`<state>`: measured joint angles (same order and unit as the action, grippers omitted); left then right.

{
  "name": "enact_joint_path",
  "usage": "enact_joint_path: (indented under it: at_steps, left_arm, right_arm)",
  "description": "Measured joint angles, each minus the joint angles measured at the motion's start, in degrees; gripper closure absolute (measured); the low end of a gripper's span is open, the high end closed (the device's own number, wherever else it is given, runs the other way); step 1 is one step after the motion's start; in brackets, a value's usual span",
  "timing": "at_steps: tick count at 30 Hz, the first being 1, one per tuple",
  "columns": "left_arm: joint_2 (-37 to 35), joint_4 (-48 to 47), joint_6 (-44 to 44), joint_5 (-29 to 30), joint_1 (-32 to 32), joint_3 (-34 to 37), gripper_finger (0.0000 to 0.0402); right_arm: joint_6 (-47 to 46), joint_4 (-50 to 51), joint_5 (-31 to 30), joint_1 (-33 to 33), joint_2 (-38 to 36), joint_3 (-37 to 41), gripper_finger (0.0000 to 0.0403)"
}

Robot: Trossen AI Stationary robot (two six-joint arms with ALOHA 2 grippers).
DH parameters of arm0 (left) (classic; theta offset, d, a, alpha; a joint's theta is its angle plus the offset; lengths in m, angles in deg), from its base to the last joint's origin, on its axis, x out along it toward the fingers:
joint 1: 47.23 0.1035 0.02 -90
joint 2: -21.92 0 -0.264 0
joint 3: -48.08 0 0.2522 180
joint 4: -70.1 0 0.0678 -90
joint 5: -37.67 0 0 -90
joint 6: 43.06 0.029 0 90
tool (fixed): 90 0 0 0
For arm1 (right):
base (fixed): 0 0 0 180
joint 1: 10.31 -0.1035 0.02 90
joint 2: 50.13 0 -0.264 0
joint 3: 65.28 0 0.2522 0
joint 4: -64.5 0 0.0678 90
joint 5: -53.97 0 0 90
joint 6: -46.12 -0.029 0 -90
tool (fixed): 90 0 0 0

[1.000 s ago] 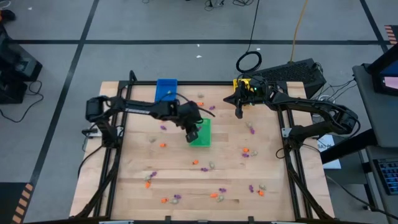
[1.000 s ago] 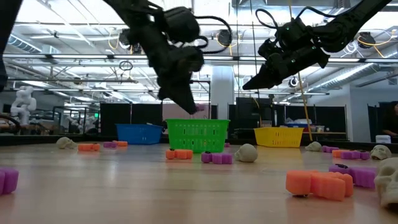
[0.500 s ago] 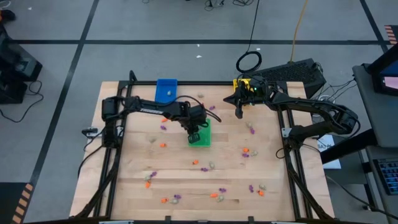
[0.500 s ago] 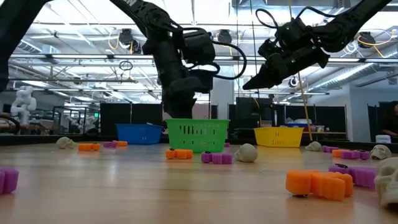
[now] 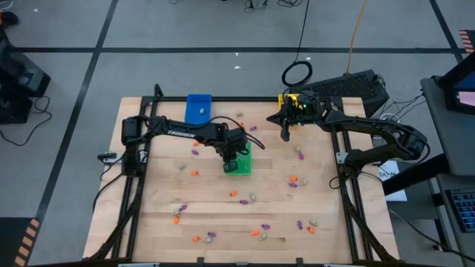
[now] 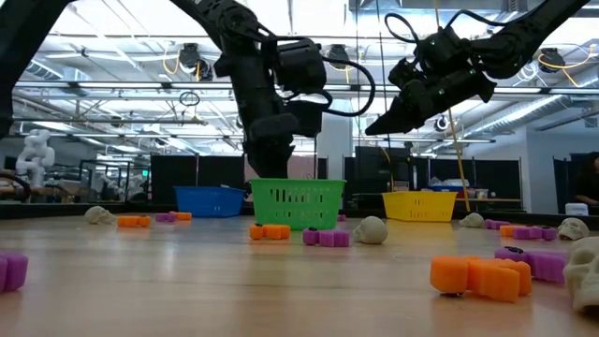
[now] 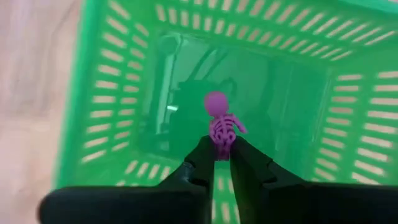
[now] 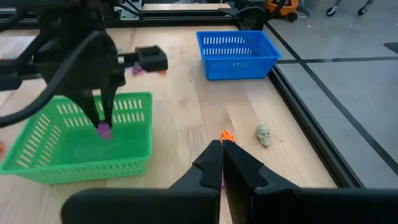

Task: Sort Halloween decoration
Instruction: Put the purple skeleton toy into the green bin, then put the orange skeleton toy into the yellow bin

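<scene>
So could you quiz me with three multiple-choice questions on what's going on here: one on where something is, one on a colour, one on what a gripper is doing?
1. Where is the left gripper?
A. Over the blue tray
B. Over the green tray
C. At the table's near edge

2. What colour is the skeleton trinket between its fingers?
A. Orange
B. Grey-white
C. Purple

3. What state is the right gripper in?
A. Shut, holding nothing
B. Shut on a skull
C. Wide open

Answers:
1. B: the high view shows it above the green tray, not the blue tray.
2. C: the left wrist view shows a purple skeleton pinched in the fingers.
3. A: its fingers meet with nothing between them.
</scene>
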<state>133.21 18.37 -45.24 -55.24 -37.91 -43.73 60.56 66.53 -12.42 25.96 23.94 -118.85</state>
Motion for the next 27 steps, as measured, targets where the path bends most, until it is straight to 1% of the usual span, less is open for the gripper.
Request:
enact_joint_path:
  at_steps: [5, 9, 13, 17, 21, 24, 27]
  left_arm:
    - [-0.02, -2.46, 1.01, 0.19, -0.02, -3.11, 0.0309]
    - [-0.02, -2.17, 1.12, 0.55, -0.62, -4.29, 0.03]
    - [-0.02, -1.76, 1.7, 3.86, -1.84, -5.38, 0.0321]
    - [-1.28, -2.22, 2.78, 5.77, -2.65, -5.72, 0.0358]
    - [-4.13, -3.99, 2.71, 7.07, -2.98, -5.59, 0.0395]
    - [-7.36, -2.44, 2.5, 10.06, -3.48, -3.43, 0.0397]
    - [-11.59, 5.01, 1.63, 12.39, -4.23, 1.52, 0.0396]
  right_arm:
    - [0.15, -0.02, 0.0, 0.0, 0.0, 0.0, 0.0403]
    - [0.17, 0.01, 0.0, 0.0, 0.0, 0.0, 0.0403]
    - [0.7, 0.7, 0.0, 0.0, 0.0, 0.0, 0.0403]
    - [1.22, 1.42, 0.0, 0.0, 0.0, 0.0, 0.0403]
    - [1.27, 1.33, 0.0, 0.0, 0.0, 0.0, 0.0403]
    - [1.44, 1.33, 0.0, 0.0, 0.0, 0.0, 0.0403]
    - [1.46, 1.49, 0.0, 0.0, 0.0, 0.0, 0.0403]
